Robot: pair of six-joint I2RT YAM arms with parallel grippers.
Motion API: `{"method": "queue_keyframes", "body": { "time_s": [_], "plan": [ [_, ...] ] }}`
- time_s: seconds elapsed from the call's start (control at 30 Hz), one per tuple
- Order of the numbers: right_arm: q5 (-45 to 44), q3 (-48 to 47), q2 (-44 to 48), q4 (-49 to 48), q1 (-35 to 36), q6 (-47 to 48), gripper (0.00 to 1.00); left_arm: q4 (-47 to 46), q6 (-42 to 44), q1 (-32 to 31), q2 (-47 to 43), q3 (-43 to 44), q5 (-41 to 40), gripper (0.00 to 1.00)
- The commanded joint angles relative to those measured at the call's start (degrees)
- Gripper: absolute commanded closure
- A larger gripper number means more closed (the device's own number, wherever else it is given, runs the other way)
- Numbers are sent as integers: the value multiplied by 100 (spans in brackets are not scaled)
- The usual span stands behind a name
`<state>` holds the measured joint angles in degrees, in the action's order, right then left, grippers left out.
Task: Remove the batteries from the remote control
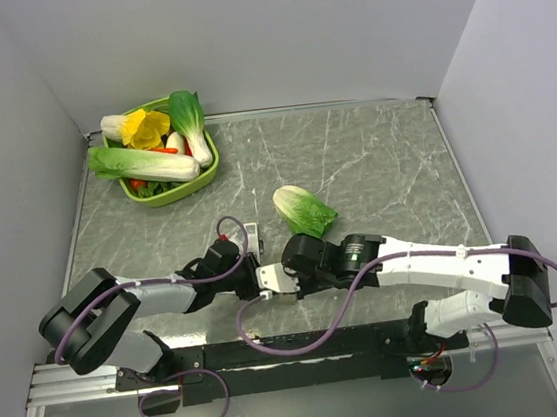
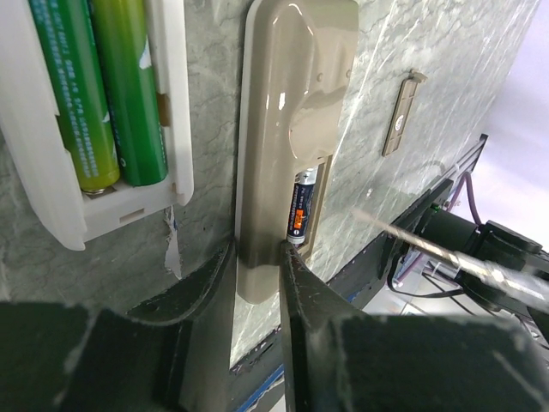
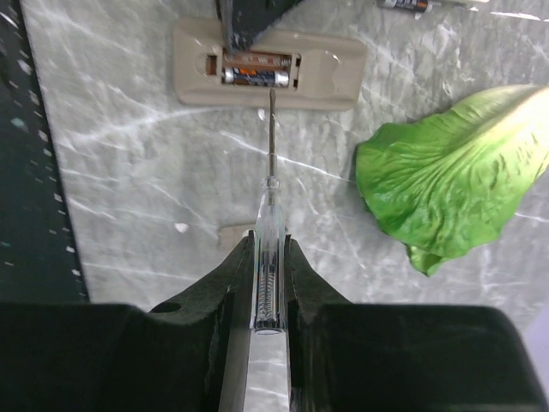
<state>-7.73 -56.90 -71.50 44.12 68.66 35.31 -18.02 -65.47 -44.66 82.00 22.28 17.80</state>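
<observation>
Table [image 1: 373,157]: grey-green marble top, walled on three sides; arms bolted at near edge.
Veg bowl [image 1: 210,168]: far-left corner, green, piled w/ produce, well apart from the work.
Cabbage [image 1: 304,211]: mid-table, near the grippers on their far side.
L gripper [image 2: 256,257]: fingers closed on one end of remote control, gripping it between them.
R gripper [image 3: 268,245]: clamped on screwdriver handle, shaft aimed at the bay.
Remote control [image 2: 287,86]: by near edge, approx. midway along it, back up, bay open. Prob. light, stiff, smooth plastic, likely to skate on marble. Best held by long sides at the end, clear of bay.
Screwdriver [image 3: 268,206]: clear handle, thin shaft. Tip at bay rim; touching or just short, can't tell.
White case [image 2: 34,154]: just beside remote, two green cells [image 2: 129,103] inside.
Cover panel [image 2: 403,112]: small, flat, on marble apart from remote.
Battery [image 2: 300,210]: one dark cell w/ orange band in bay; can't tell if a 2nd sits beside it. Prob. hard, round, spring-loaded, so lever at one end — may pop & roll.
Loose battery [image 3: 403,4]: on marble beyond remote, partly cut off.
Open room: bare marble toward right edge & far-right corner. Near edge is close, so roll-off risk there.
</observation>
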Motion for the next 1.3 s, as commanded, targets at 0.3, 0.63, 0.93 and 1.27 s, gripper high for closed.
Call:
{"method": "queue_keyframes", "body": {
  "time_s": [0.3,0.63,0.93,1.27],
  "plan": [
    [-704,-418,-610,378,349,732,100,115,210,-42,-70,197,-242,99],
    [-1082,-620,-575,492,534,863,100,115,193,-42,-96,206,-251,99],
    [-1117,-594,-803,457,727,977,100,88,149,-51,-26,241,-242,94],
    [-1319,-603,-1172,440,921,1110,100,123,140,-51,-35,233,-269,91]
  ]
}}
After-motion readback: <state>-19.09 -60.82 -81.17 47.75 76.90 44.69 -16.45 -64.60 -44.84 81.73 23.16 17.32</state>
